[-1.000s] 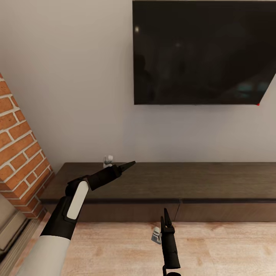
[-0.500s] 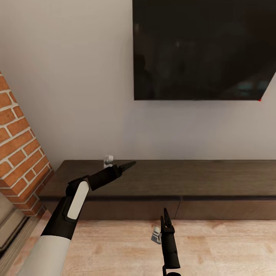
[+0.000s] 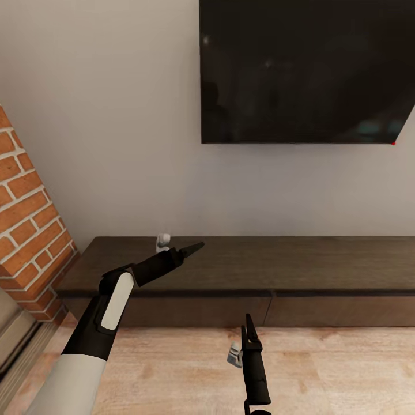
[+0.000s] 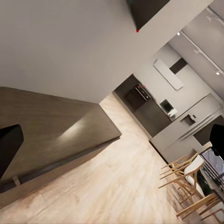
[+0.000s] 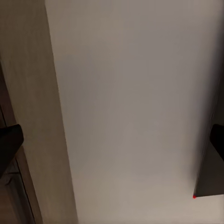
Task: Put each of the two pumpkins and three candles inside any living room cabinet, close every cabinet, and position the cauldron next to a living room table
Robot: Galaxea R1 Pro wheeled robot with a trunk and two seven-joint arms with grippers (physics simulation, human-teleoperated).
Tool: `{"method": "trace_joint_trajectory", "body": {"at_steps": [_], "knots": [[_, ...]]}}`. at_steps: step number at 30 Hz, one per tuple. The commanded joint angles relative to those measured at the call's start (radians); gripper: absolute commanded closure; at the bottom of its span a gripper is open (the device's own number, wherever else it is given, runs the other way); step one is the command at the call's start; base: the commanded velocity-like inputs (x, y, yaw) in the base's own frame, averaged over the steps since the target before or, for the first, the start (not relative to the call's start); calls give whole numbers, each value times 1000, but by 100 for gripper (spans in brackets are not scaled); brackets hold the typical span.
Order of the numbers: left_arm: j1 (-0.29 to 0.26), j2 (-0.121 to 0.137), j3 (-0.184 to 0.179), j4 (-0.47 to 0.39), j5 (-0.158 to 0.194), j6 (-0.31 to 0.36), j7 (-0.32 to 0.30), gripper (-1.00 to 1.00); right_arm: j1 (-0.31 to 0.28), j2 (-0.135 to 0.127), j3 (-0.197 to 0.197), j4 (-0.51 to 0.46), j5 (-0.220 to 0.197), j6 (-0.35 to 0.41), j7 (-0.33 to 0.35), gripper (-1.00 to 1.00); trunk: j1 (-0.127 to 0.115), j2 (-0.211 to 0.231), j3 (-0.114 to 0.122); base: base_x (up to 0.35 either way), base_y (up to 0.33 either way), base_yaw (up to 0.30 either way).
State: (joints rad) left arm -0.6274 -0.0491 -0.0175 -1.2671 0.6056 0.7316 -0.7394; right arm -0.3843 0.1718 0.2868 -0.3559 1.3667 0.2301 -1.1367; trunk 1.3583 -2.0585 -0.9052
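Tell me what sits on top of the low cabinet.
The cabinet top is bare dark wood; the left gripper hangs above it. Its closed front panels hide whatever is inside.

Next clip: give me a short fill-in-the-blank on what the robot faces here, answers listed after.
1. The black screen hangs on the wall above the long low dark-brown ____.
2. At the head view's left edge stands a wall of red ____.
3. The cabinet stands on a light ____ floor.
4. The cabinet's front panels are all ____.

Missing words: cabinet; brick; wood; closed
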Motion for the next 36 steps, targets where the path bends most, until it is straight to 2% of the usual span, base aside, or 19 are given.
{"method": "trace_joint_trajectory", "body": {"at_steps": [1, 28, 29, 36], "knots": [[0, 0, 0, 0, 0, 0, 0, -100, 0, 0, 0, 0, 0, 0, 0, -100, 4, -7, -3, 0, 0, 0], [0, 0, 1, 0, 0, 0, 0, -100, 0, 0, 0, 2, 1, 0, 3, -100, 107, -196, -88, 0, 0, 0], [1, 6, 2, 1, 1, -4, -2, -100, 3, -2, 6, 5, 7, -6, -3, -100, 107, -196, -88, 0, 0, 0], [8, 5, 3, -3, 2, -6, 0, -100, -11, 3, 15, 2, -2, -2, 3, -100, 107, -196, -88, 0, 0, 0]]}}
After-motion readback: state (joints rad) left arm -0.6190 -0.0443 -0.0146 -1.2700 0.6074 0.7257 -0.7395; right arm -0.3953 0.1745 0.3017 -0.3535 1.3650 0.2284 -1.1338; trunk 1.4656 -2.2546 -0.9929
